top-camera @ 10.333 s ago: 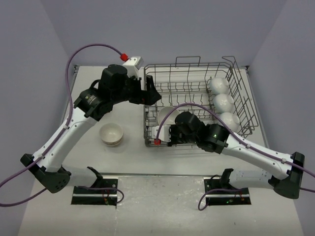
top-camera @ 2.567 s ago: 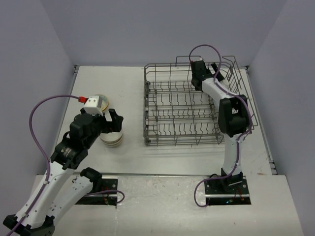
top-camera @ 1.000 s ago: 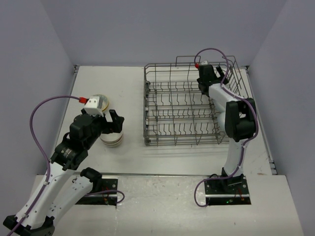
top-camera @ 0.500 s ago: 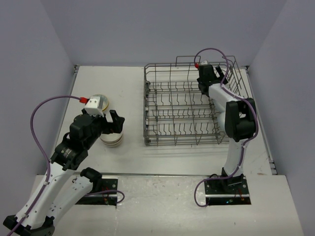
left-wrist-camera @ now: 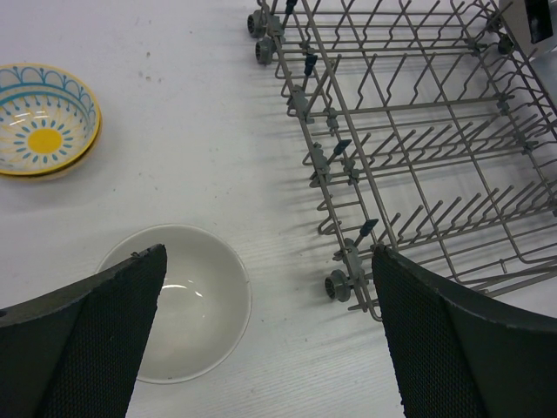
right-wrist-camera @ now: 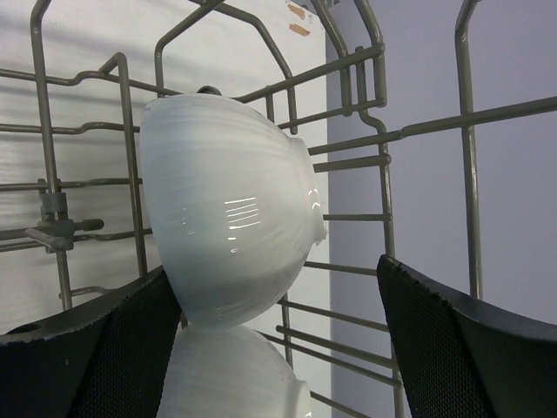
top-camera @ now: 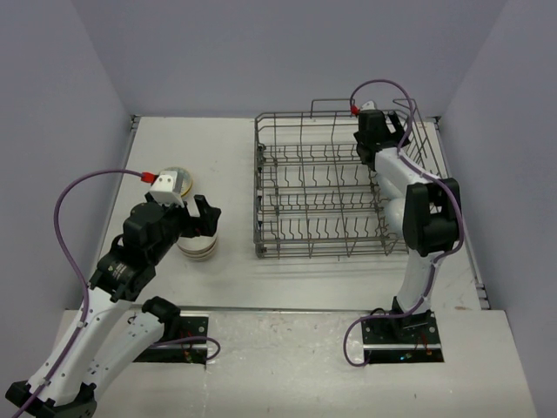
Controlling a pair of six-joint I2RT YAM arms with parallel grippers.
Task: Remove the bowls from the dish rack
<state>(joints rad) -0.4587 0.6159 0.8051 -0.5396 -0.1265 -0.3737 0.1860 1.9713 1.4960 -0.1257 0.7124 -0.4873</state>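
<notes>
Two plain white bowls stand on edge at the dish rack's [right-wrist-camera: 467,131] end wall in the right wrist view, the upper bowl [right-wrist-camera: 228,222] above a lower bowl [right-wrist-camera: 235,379]. My right gripper [right-wrist-camera: 278,340] is open, its fingers spread to either side of them. From above, the right gripper [top-camera: 380,131] is at the back right corner of the dish rack [top-camera: 258,187], and the arm hides those bowls. My left gripper [left-wrist-camera: 270,322] is open, hovering over a white bowl [left-wrist-camera: 187,305] on the table. That bowl tops a short stack [top-camera: 198,248].
A teal-rimmed bowl with a yellow centre [left-wrist-camera: 43,131] sits on a second bowl on the table, left of the rack and beyond the stack. The wheeled near corner of the rack [left-wrist-camera: 338,285] is close to my left gripper's right finger [left-wrist-camera: 470,340].
My right gripper has moved a long way toward the back right corner of the rack and its jaws are now narrowing slightly. The left arm has moved left and lower.
</notes>
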